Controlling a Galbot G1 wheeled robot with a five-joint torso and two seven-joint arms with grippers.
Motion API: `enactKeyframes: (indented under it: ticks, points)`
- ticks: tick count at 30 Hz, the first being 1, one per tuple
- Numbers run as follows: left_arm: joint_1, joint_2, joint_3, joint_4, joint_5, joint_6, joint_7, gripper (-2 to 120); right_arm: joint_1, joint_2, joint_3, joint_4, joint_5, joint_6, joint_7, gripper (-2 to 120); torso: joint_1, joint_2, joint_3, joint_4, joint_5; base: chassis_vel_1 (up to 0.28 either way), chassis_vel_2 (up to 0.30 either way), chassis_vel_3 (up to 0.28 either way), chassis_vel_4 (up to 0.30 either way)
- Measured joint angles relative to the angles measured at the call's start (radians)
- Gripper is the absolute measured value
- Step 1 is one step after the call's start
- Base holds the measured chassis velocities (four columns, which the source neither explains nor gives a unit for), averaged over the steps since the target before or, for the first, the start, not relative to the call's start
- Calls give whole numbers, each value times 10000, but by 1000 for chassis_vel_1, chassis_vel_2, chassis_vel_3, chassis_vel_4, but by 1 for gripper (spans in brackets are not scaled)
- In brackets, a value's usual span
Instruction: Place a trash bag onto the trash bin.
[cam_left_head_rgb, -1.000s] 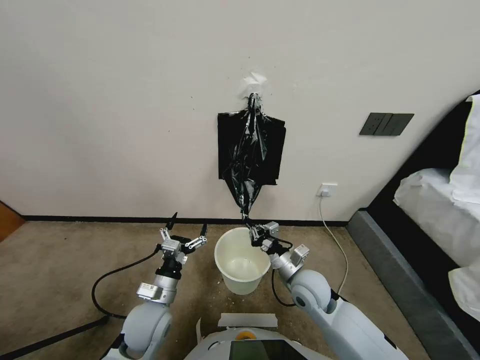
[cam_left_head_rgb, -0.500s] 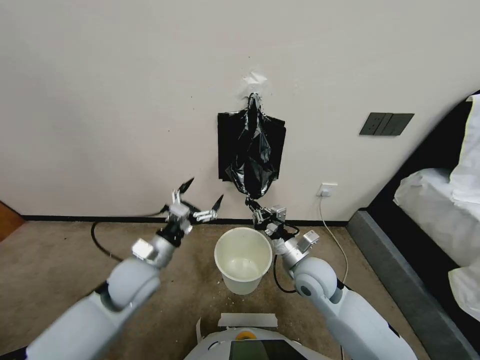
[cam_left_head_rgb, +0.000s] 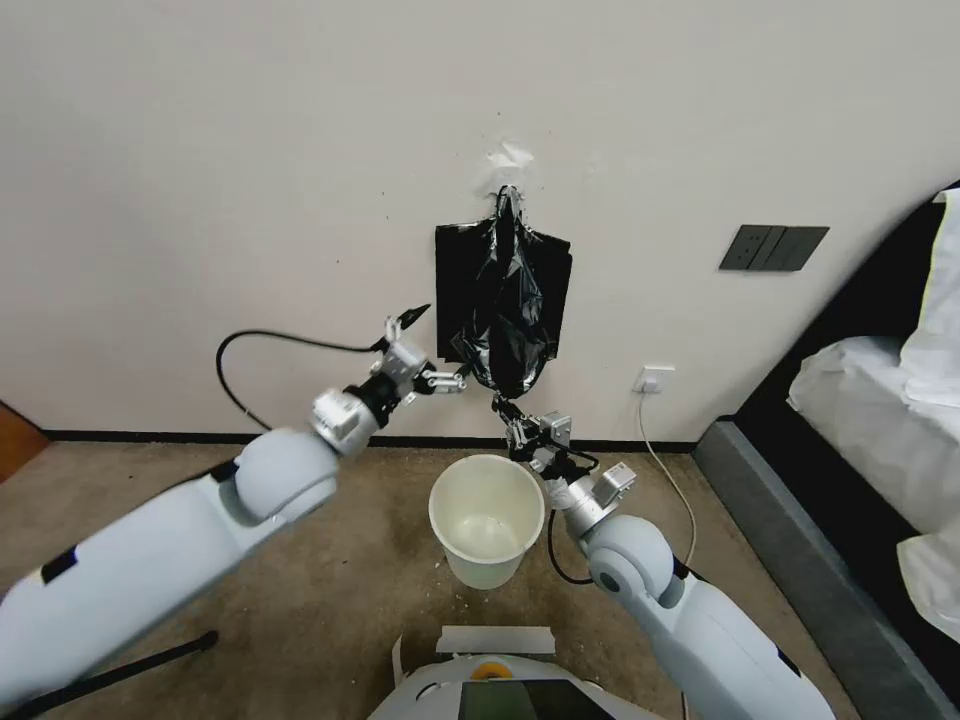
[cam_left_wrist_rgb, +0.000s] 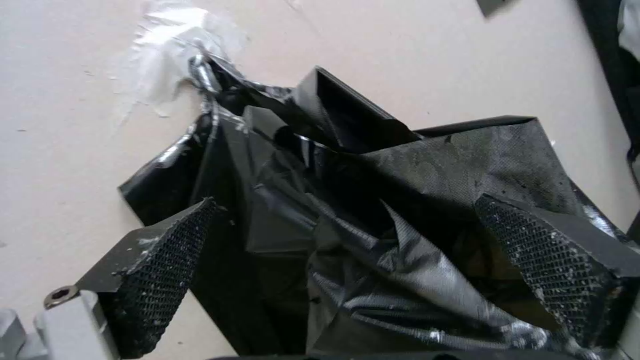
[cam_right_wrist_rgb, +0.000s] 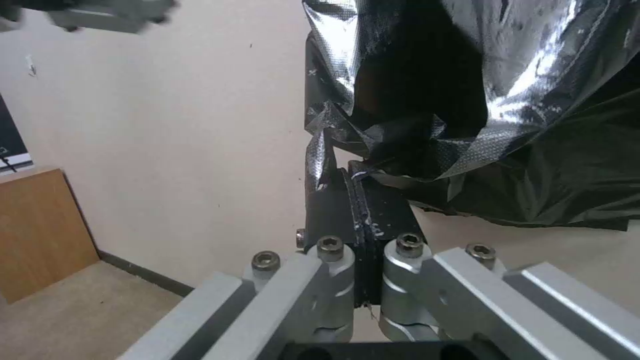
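Two arms reach forward from the robot toward the wall. Nearest the base, the trash bin (cam_left_head_rgb: 486, 520) stands upright on the carpet (cam_left_head_rgb: 130, 520), its cream-white mouth open and nothing draped over its rim.

Just beyond the bin's far rim and a little above it, the right gripper (cam_left_head_rgb: 510, 415) has its fingers pressed tightly together on the lowest tip of the trash bag (cam_left_head_rgb: 508, 325). In the right wrist view the two dark pads meet flat against each other at the right gripper (cam_right_wrist_rgb: 360, 192), with a crumpled fold of the trash bag (cam_right_wrist_rgb: 507, 115) pinched between them and the rest of the glossy plastic bulging away from them.

Farther out and higher, the left gripper (cam_left_head_rgb: 437, 348) hangs at the left edge of the bag, its fingers spread wide, one tip pointing up and the other lying against the bag's lower left side. The left wrist view shows both textured pads (cam_left_wrist_rgb: 167, 280) well apart with the wrinkled trash bag (cam_left_wrist_rgb: 400, 240) filling the gap between them; whether the pads touch the plastic cannot be told.

Against the wall, the bag hangs from a hook (cam_left_head_rgb: 507, 192) fixed under a patch of clear tape (cam_left_head_rgb: 508, 156), in front of a flat stack of black bags (cam_left_head_rgb: 455, 290). To the right are a dark switch panel (cam_left_head_rgb: 772, 248) and a white socket (cam_left_head_rgb: 655, 380).
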Motion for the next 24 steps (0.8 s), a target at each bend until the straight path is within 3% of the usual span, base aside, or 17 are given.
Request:
enactKeyframes:
  ticks: [2, 7, 20, 23, 24]
  points:
    - [-721, -276, 552, 162, -282, 842, -319, 100, -60, -24, 72, 56, 7, 6, -14, 0, 0, 0, 0, -1, -2, 0, 0, 0, 0]
    - [-1625, -674, 1093, 592, -950, 1478, -757, 100, -168, -36, 201, 124, 28, 33, -56, 0, 0, 0, 0, 0, -1, 0, 0, 0, 0]
    - [-2242, -1242, 1434, 1028, -2431, 2137, -1445, 98, -133, -64, 204, 157, 91, 59, -72, 0, -1, 0, -1, 0, -1, 0, 0, 0, 0]
    - [-2201, -1210, 1429, 1001, -2628, 2244, -1725, 80, -56, -90, 198, 168, 168, 60, -56, 0, -1, 0, -1, 0, -2, 0, 0, 0, 0]
    - [-2201, -1210, 1429, 1001, -2628, 2244, -1725, 80, -56, -90, 198, 168, 168, 60, -56, 0, -1, 0, -1, 0, -2, 0, 0, 0, 0]
